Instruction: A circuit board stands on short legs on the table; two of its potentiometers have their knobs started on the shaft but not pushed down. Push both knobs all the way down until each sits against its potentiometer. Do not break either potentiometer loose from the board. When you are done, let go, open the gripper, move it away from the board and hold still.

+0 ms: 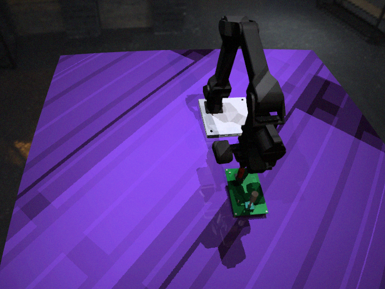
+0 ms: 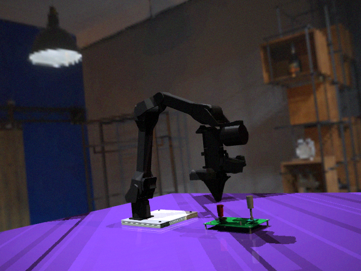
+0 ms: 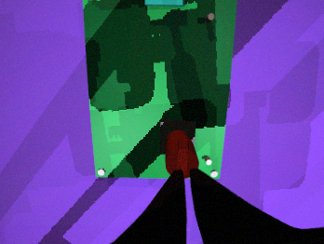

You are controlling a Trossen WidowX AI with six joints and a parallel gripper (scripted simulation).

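The green circuit board stands on short legs. The red knob is low over the dark potentiometer; no bare shaft shows between them in the exterior view. The tan knob stands high, with a length of bare shaft above the teal potentiometer. My gripper is nearly closed, with a thin gap between its fingers and nothing held. Its tips are a little above the red knob, apart from it. The arm hides them in the top view.
The arm's white base plate lies behind the board. A small light-topped pin rises from the board near one long edge, and another is beside the red knob. The tan knob is the tallest thing on the board.
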